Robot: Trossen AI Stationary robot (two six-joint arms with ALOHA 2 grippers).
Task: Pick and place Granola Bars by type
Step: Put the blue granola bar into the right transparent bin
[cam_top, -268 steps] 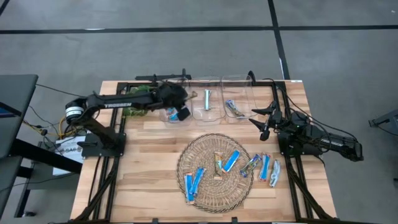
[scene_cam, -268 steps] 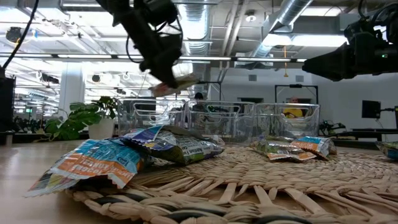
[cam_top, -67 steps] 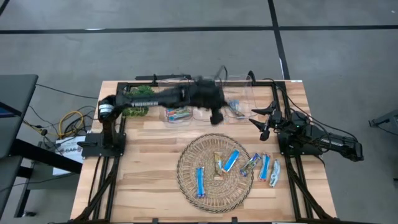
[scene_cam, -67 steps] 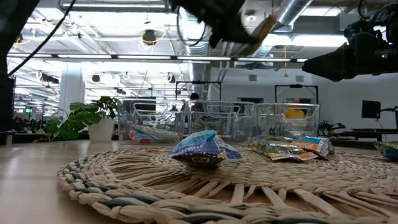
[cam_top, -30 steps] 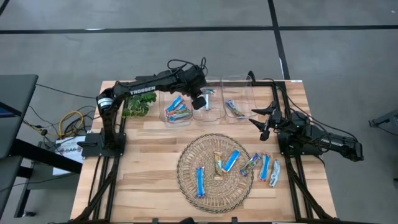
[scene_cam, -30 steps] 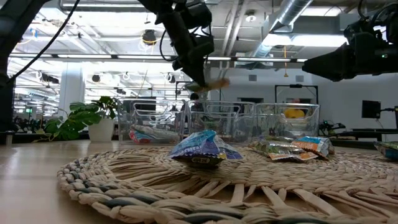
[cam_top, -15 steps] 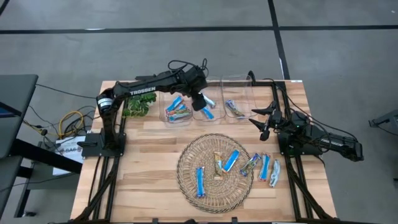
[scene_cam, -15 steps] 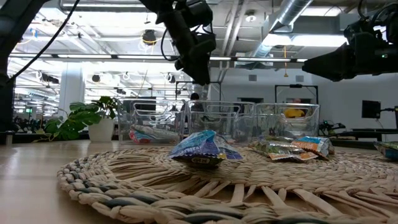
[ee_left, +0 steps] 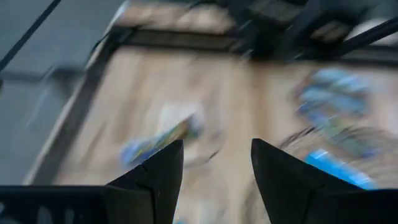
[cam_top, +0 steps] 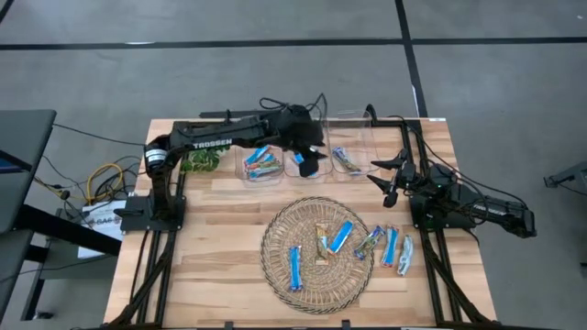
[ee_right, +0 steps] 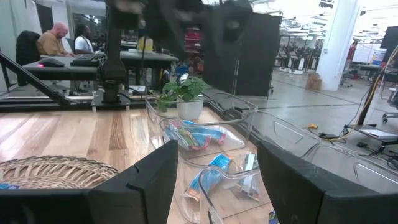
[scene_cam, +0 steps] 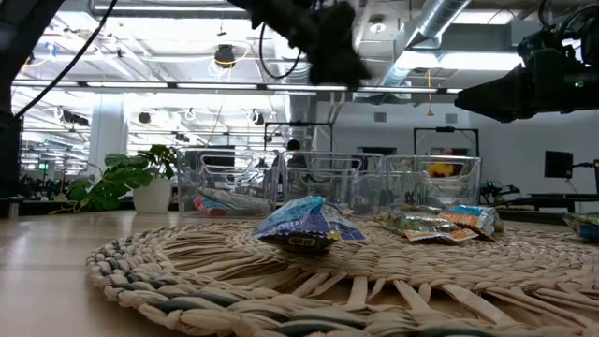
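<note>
Left tool point(cam_top: 310, 163) is empty with its fingers spread apart, you can see the gap clearly in its own wrist view, and it hangs over the front edge of the middle bin point(cam_top: 304, 156) at the back of the bench point(cam_top: 220, 266). Right tool point(cam_top: 393, 183) waits off to the side near the right bin point(cam_top: 349, 158), fingers also apart, nothing in them.

My guess is the step now is going for another bar off the wicker mat point(cam_top: 316, 242). To do it well I'd come straight down over one single bar, line the fingers across its narrow width, and pinch the flat middle so the slippery wrapper doesn't skate out.

Granola Bars point(cam_top: 340, 237) are small flat shiny packets: bright blue ones and a tan multicoloured one on the mat, a few more lying on the bench just right of it, and some already sorted into the three clear bins.
</note>
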